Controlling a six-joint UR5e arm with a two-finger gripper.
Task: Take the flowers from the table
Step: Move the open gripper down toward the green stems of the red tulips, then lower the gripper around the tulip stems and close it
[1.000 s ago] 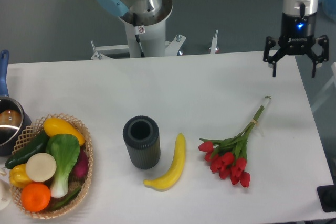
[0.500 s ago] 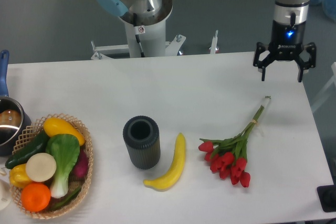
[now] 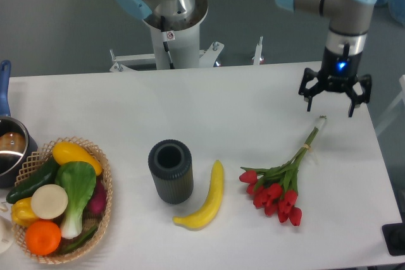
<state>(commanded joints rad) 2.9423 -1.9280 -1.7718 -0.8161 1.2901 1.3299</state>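
Note:
The flowers (image 3: 278, 184), a bunch of red tulips with green leaves and long thin stems, lie on the white table (image 3: 228, 105) at the right, blooms toward the front, stem tips pointing to the back right. My gripper (image 3: 330, 109) is open and empty, fingers pointing down, hovering well above and slightly right of the stem tips.
A yellow banana (image 3: 205, 199) lies left of the flowers. A dark grey ribbed cup (image 3: 170, 171) stands beside it. A wicker basket (image 3: 103, 208) of vegetables sits at the front left, with a pot (image 3: 11, 150) behind it. The table's right edge is near the gripper.
The gripper has moved left and lower, from above the table's back right corner to high over the stem tips. It stays open. The flowers have not moved.

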